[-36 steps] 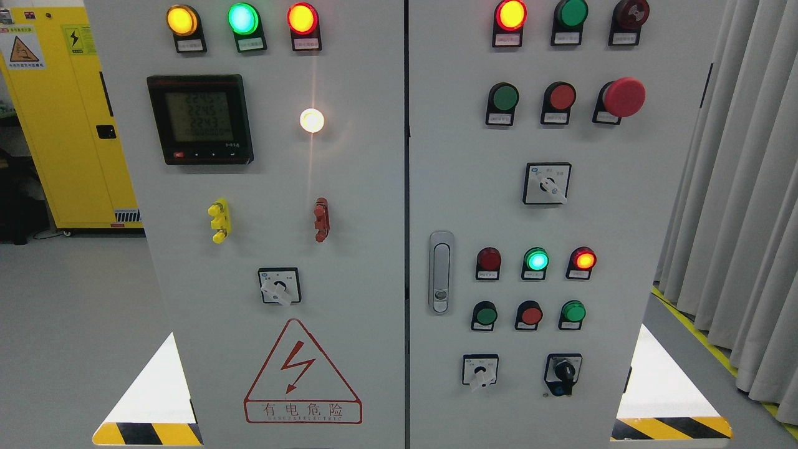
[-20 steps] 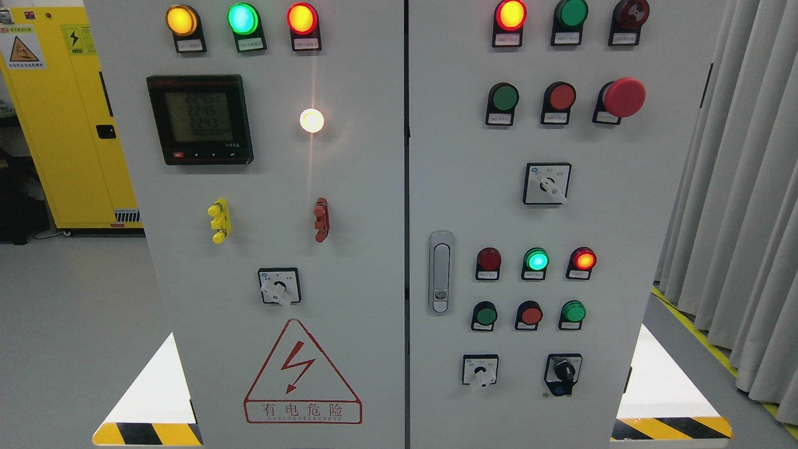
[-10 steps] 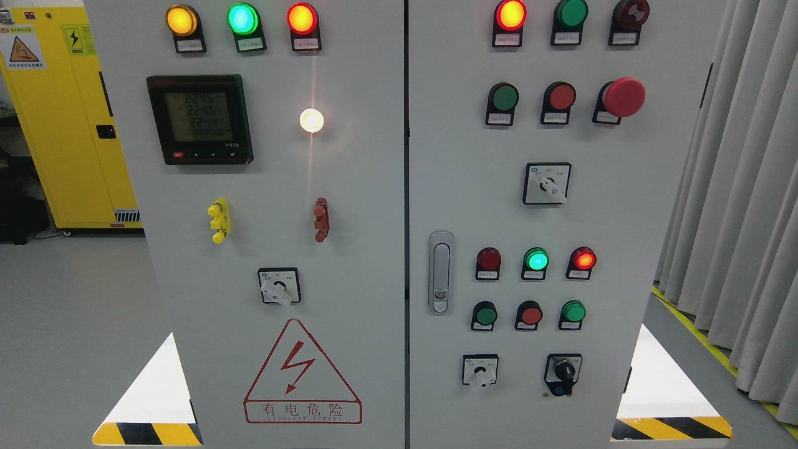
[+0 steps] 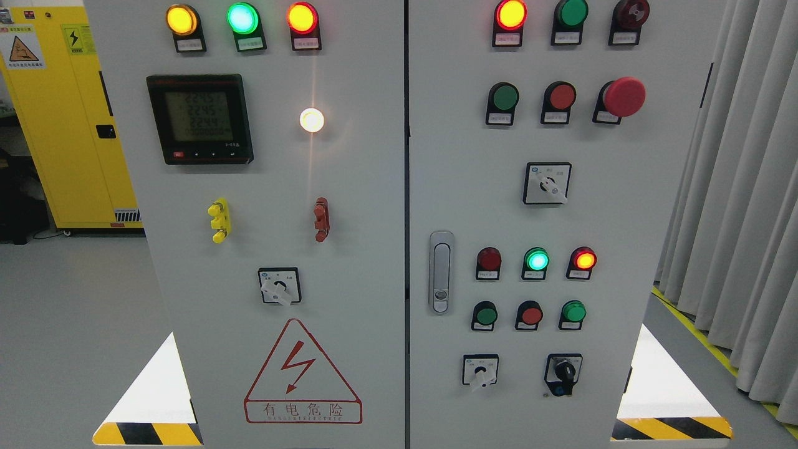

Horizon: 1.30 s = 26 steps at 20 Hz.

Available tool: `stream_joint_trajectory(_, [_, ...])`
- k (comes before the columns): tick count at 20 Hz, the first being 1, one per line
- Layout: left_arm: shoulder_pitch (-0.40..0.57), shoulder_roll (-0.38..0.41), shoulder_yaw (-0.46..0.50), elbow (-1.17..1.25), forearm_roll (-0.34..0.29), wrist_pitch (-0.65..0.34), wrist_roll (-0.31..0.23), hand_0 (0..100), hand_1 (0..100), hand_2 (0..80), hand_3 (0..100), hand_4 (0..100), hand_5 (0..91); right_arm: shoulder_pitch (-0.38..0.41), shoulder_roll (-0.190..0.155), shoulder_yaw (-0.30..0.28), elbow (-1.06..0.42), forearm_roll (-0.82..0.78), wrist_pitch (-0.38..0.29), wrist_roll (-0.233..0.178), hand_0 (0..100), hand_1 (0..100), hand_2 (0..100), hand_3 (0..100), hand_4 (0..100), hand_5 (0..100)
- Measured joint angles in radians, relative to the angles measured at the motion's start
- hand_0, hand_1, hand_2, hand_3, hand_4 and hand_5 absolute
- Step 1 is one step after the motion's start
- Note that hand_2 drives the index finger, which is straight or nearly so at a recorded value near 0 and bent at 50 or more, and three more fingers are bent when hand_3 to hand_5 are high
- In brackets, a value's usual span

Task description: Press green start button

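Buttons on the right door [image 4: 629,218]: three green buttons [image 4: 505,97], two red buttons [image 4: 562,96], one red mushroom button [image 4: 624,96]. Which green one is start, I cannot tell. Neither of my hands shows, so their state is unknown.

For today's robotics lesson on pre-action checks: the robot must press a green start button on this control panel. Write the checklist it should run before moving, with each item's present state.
1. Hands in view: not ok; neither arm shows in the head view.
2. Green push buttons visible: ok; upper green button, lower-left green button, lower-right green button.
3. Which one is the start button: cannot tell; the labels are too small to read.
4. Path to the buttons unobstructed: ok; nothing stands before the right door.
5. Red mushroom button to avoid: ok, apart from the green ones.
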Motion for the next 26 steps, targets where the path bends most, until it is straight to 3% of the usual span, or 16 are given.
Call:
stream_joint_trajectory(4, [0.0,-0.024,0.0,0.0,0.0,0.0,0.0,12,56,0.0,0,0,0.0,0.022,-0.01,-0.003,-0.189,0.13,-0.061,-0.084,24,48,0,33,33,14])
stream_joint_trajectory(8, [0.0,-0.047,-0.001,0.0,0.0,0.0,0.0,12,56,0.0,0,0,0.0,0.042,-0.016,-0.028,-0.373,0.227,-0.119,-0.102,27,51,0,40,42,23])
stream_joint_trajectory(13, [0.0,-0.068,-0.001,0.0,-0.001,0.0,0.0,12,56,0.0,0,0,0.0,0.038,-0.022,-0.055,-0.594,0.317,-0.148,-0.108,29,62,0,46,49,31])
stream_joint_trajectory(16, [0.0,-0.077,-0.002,0.0,-0.002,0.0,0.0,12,56,0.0,0,0,0.0,0.003,-0.024,-0.066,-0.704,0.365,-0.153,-0.102,29,65,0,47,50,33])
stream_joint_trajectory(17, [0.0,-0.079,-0.002,0.0,-0.002,0.0,0.0,12,56,0.0,0,0,0.0,-0.014,-0.025,-0.068,-0.733,0.377,-0.153,-0.1,28,71,0,55,56,39])
stream_joint_trajectory(19, [0.0,-0.084,-0.002,0.0,-0.002,0.0,0.0,12,56,0.0,0,0,0.0,-0.055,-0.026,-0.074,-0.788,0.401,-0.153,-0.096,28,72,0,57,57,40])
stream_joint_trajectory(26, [0.0,-0.093,-0.003,0.0,-0.003,0.0,0.0,12,56,0.0,0,0,0.0,-0.208,-0.029,-0.086,-0.91,0.454,-0.153,-0.025,29,74,0,72,69,57])
